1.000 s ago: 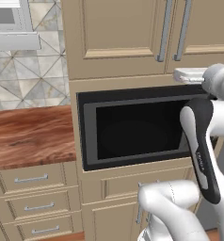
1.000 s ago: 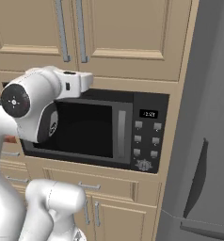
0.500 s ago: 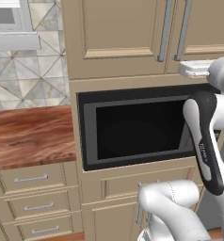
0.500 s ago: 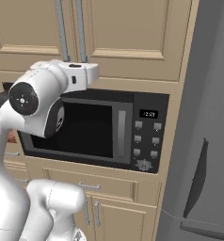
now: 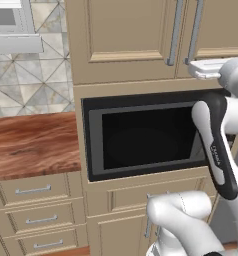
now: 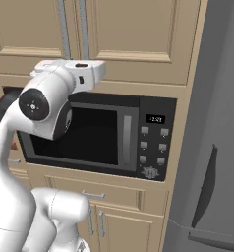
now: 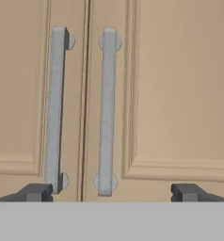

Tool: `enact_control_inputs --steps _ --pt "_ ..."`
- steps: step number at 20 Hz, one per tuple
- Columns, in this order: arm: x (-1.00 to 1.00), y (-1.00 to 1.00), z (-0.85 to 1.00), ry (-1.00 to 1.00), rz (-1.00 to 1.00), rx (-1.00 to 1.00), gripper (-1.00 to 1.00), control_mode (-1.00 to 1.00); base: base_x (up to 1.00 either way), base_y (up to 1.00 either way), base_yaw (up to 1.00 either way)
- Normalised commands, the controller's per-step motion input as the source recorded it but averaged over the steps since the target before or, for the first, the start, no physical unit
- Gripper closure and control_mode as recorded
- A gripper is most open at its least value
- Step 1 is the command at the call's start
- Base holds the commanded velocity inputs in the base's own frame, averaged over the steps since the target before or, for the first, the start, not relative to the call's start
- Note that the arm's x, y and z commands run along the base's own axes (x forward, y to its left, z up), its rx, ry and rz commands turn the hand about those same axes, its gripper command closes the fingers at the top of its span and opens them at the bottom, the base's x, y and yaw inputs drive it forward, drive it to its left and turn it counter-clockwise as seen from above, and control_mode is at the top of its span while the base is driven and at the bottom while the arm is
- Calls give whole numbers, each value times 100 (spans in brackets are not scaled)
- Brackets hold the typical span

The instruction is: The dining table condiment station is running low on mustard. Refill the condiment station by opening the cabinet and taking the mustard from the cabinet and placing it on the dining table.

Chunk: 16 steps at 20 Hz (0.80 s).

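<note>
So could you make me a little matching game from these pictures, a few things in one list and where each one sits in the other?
Things:
1. cabinet
2. microwave
3. wood countertop
4. gripper

Places:
A. left of the microwave, above beige drawers
B. set into the beige wall, below the two doors
C. at the top, both doors shut, two long silver handles side by side
D. open, facing the lower ends of the handles, touching nothing

Pairs: 1-C, 2-B, 3-A, 4-D
</note>
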Motion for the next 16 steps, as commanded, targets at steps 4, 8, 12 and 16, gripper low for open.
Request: enact_control_inputs --steps 4,8,12,16 --pt "21 -11 0 -1 2 1 -100 -100 0 0 0" --pt "31 32 1 -8 0 -1 -100 -100 0 0 0" --pt "48 75 2 -5 -15 -3 -100 -100 0 0 0" --pt "33 1 18 0 -9 0 -100 -100 0 0 0"
